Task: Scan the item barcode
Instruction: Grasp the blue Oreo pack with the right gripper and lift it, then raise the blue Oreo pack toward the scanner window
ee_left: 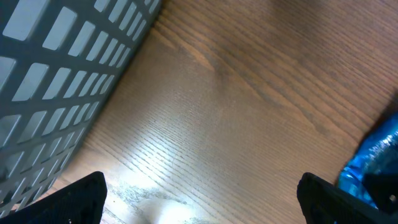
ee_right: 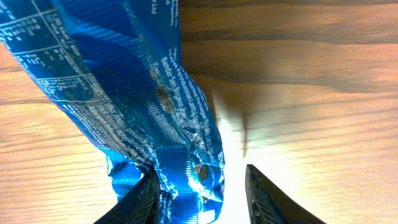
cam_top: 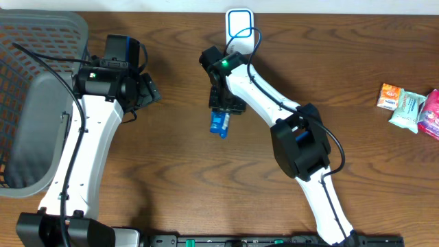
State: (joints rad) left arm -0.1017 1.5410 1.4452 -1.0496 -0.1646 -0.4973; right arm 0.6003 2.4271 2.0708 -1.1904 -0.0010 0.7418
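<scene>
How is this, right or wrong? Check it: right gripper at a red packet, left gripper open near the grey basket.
Wrong in one respect: the packet at the right gripper is blue, not red; the right wrist view shows it. The rest stands: the left gripper is open near the grey basket.

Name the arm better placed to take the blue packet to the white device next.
Right. The blue packet has its end between the fingers of the right claw, and the white device lies close to that claw. The left claw stands open over the tabletop by the basket, away from the packet.
</scene>
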